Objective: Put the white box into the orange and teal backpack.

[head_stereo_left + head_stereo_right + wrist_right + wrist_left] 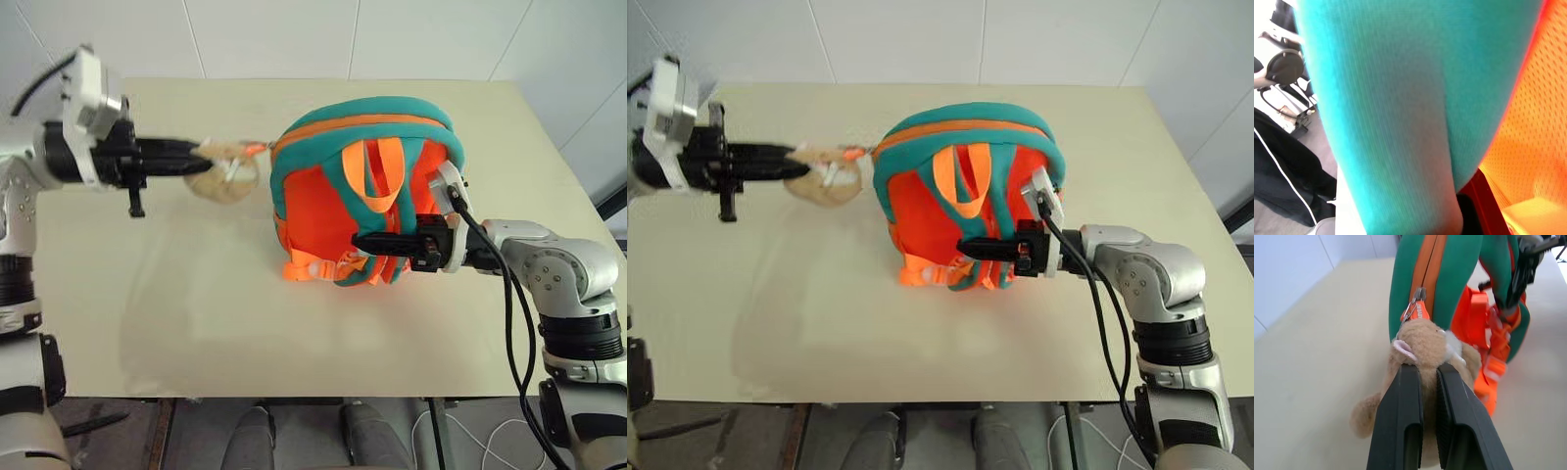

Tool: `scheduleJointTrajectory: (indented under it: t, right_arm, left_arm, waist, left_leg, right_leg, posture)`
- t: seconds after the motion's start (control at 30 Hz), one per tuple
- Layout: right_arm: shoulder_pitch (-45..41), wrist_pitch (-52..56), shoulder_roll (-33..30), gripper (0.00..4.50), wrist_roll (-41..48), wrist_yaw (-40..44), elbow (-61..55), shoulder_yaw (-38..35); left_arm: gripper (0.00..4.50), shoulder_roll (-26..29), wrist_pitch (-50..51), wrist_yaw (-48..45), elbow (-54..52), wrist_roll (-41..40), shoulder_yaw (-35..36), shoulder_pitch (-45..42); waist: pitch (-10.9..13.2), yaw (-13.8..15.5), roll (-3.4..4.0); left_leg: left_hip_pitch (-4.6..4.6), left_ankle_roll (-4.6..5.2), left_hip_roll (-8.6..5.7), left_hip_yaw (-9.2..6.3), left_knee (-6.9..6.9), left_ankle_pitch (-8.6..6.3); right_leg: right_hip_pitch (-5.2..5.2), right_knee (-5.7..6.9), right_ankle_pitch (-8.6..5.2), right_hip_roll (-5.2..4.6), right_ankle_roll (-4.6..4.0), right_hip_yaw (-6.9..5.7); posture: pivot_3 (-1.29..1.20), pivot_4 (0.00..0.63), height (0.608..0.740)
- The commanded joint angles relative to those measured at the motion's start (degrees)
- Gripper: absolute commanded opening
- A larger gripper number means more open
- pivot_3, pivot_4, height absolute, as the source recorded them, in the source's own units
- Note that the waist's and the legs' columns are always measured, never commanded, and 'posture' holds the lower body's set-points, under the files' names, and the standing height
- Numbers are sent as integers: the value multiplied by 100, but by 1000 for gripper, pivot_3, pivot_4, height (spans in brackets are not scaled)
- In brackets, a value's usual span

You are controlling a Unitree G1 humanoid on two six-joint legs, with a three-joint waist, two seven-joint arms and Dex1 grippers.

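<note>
The orange and teal backpack [313, 201] stands upright in the middle of the table, straps facing me. A tan plush bear [227, 176] hangs from its zipper pull [1418, 308] on the left side. My left gripper [203, 152] reaches in level from the left and is shut on the plush bear [1425, 340], holding it well above the table. My right gripper [364, 241] comes from the right and is shut on a teal strap [1400, 98] at the backpack's lower front. The white box is out of view.
The beige table [147, 294] has open surface to the left and front of the backpack. A black cable [509, 294] loops along my right arm. Beyond the table's edge, the right wrist view has a chair [1283, 68] and a dark garment [1283, 161].
</note>
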Motion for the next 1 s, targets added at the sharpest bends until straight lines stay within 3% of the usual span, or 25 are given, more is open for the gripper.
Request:
scheduleJointTrajectory:
  t: [0.03, 0.23, 0.43, 0.6, 0.63, 1.0]
  right_arm:
    - [101, 96, 4, 0, 267, -222, -281, -337]
    - [314, 188, 235, 0, 528, -672, -499, -497]
    - [416, 146, 346, 0, 604, -897, -570, -507]
    - [507, -98, 435, 0, 387, -1189, -647, -511]
    - [534, -185, 412, 349, 311, -1228, -689, -506]
    - [1783, -1668, -631, 3815, -464, -728, -1774, -1159]
  left_arm:
    - [48, -210, -637, 74, 450, 341, -36, 398]
    - [48, -1834, -1853, 900, 980, 1023, -669, 503]
    - [48, -2466, -2170, 981, 1074, 1326, -1017, 444]
    - [48, -2343, -1762, 887, 382, 1131, -858, 729]
    - [47, -2231, -1610, 890, 205, 1069, -778, 765]
    - [3409, -1045, -241, 1285, -2209, 302, 379, 1906]
  waist:
    - [0, 17, -1]
    - [1, 146, -4]
    - [-4, 211, 3]
    - [-4, 211, 3]
    - [-4, 206, 3]
    - [-2, 187, 3]
  left_leg:
    - [0, 0, 1, -1, 3, 0]
    - [-2, 1, -1, -4, 33, 0]
    - [-14, 3, -5, -4, 42, -1]
    - [-15, 5, -10, -5, 42, 0]
    - [-15, 5, -9, -5, 42, 0]
    - [-14, 11, -6, -5, 26, -4]
  right_leg:
    - [0, 1, 0, 1, 0, -1]
    - [10, 7, 4, -1, 5, -3]
    - [4, 8, 10, -2, 13, -2]
    - [6, 6, 10, -7, 13, -2]
    - [6, 6, 10, -7, 13, -2]
    - [6, -7, 8, -7, 10, -1]
  posture:
    - [0, 150, 740]
    - [0, 150, 740]
    - [0, 150, 740]
    - [0, 150, 740]
    - [0, 150, 740]
    - [0, 150, 740]
